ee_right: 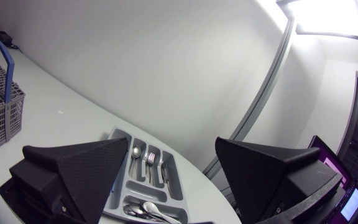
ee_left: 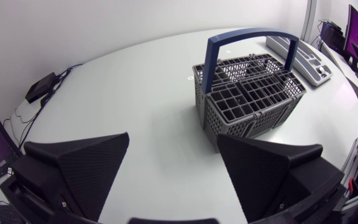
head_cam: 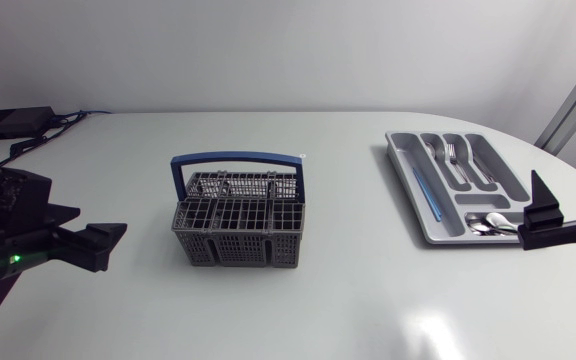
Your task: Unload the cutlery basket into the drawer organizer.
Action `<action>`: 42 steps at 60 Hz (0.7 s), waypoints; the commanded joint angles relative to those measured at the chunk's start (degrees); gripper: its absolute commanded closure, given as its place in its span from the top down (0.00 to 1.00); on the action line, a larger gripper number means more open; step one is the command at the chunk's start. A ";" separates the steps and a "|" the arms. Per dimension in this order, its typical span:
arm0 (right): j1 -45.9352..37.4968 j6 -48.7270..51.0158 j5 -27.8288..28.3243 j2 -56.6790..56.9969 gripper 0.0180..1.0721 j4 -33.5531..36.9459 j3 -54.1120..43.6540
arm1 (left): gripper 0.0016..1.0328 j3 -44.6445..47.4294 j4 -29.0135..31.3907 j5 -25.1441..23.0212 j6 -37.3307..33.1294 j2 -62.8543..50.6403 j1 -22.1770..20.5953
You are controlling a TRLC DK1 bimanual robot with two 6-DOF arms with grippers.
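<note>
Pale grey-white and rounded at its far right edge, the tabletop (head_cam: 348,300) carries two task items well apart from each other. Near the middle stands a grey plastic lattice cutlery basket (head_cam: 238,232) with an upright blue arched handle (head_cam: 236,158). Toward the right side lies a grey plastic drawer organizer (head_cam: 400,170), a shallow tray split into long compartments with a crosswise one at its near end. Silver forks (head_cam: 454,155) lie in a long middle compartment, a slim blue-handled piece (head_cam: 426,190) lies in the long compartment nearest the basket, and silver spoons (head_cam: 493,224) rest in the crosswise near compartment.

At the left edge, the left gripper (ee_left: 173,140) has its two broad black fingers spread wide with nothing between them. The basket sits ahead of it, off toward its right finger, well apart.

At the right edge, the right gripper (ee_right: 171,142) is likewise spread wide and holds nothing. From its wrist camera the organizer shows ahead, between the two fingers. From above, this gripper sits just beside the organizer's near right corner, close to the spoons.

A small black box (head_cam: 13,122) with cables lies at the table's far left corner.
</note>
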State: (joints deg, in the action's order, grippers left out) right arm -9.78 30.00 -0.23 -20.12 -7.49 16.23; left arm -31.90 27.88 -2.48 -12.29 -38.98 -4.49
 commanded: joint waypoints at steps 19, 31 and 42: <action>4.23 -13.30 -0.23 9.02 0.96 3.32 -7.65 | 0.96 7.55 -6.87 0.28 -1.86 4.62 3.35; 6.66 -20.61 -0.03 13.88 0.96 5.15 -11.41 | 0.96 12.74 -11.97 0.28 -1.59 9.71 5.02; 8.60 -26.46 0.13 17.77 0.96 6.60 -14.41 | 0.96 16.56 -14.94 0.66 0.81 15.36 4.93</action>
State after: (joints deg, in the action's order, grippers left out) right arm -2.11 7.64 -0.05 -3.88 -1.45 4.05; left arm -17.54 14.37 -2.42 -12.40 -25.69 0.01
